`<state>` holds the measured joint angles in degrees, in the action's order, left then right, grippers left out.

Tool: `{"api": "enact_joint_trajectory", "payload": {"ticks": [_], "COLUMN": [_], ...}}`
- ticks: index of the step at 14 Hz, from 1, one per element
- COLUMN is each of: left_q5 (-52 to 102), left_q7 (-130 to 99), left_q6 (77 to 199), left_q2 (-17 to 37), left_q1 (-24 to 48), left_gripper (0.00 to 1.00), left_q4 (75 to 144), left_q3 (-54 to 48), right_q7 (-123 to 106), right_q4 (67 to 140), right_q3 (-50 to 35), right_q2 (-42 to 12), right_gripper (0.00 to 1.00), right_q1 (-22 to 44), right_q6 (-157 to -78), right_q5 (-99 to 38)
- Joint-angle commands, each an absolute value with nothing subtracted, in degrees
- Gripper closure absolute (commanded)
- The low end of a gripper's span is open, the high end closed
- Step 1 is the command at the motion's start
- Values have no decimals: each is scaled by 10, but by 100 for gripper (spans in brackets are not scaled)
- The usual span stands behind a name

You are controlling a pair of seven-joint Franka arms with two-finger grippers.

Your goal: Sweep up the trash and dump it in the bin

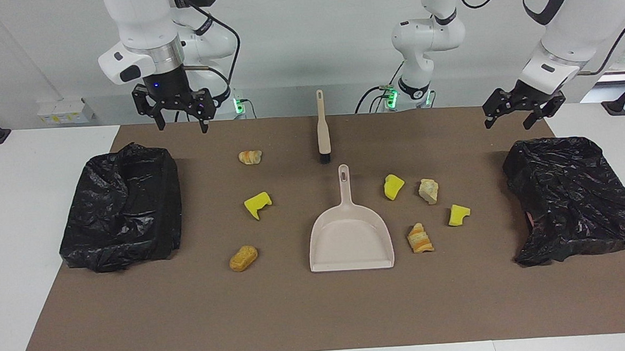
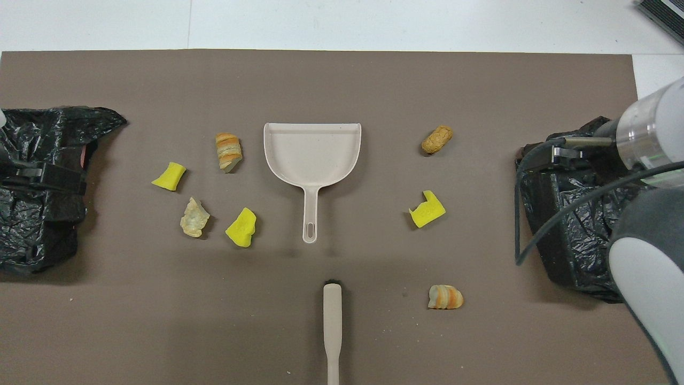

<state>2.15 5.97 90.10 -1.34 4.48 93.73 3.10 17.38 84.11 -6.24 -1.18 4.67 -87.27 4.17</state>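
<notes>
— Brown mat over the white bench. Counted seven lumps of trash loose on it: four bunched beside the dustpan toward the left arm's end, three spread toward the right arm's end.
— Swept none yet?
— None. Found the dustpan bare, flat mid-mat, handle toward the robots. Spotted the brush lying just nearer the robots, untouched.
— And farther out?
— Noted a black-bagged bin at each end. Saw the right pincer spread wide, holding nothing, high over the bin on its side. Saw the left pincer likewise spread and bare, high over the other bin.
— Step in hand, then?
— Judged it the very start. Probably called for one pincer down on the brush handle, the other on the dustpan handle, before any sweeping.
</notes>
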Motion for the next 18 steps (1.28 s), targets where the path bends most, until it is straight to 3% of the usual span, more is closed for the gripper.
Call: {"api": "enact_joint_trajectory", "payload": {"ticks": [1, 11, 15, 18], "left_q5": [11, 17, 18, 21], "left_q7": [71, 72, 62, 58], "left_q6": [888, 887, 896, 910], "left_q2": [-3, -8, -12, -18], "left_q1": [51, 62, 104, 143], "left_gripper": [0, 0, 0, 0], "left_q4": [917, 932, 959, 989], "left_q3": [35, 33, 32, 32], "right_q7": [136, 122, 126, 138], "right_q4": [853, 870, 914, 918], "right_q3": [-61, -61, -62, -75], "right_q2": [0, 5, 16, -11], "right_gripper": [0, 0, 0, 0], "right_q1": [28, 11, 19, 37], "right_q6": [-874, -883, -925, -967], "right_q5": [13, 3, 3, 4]}}
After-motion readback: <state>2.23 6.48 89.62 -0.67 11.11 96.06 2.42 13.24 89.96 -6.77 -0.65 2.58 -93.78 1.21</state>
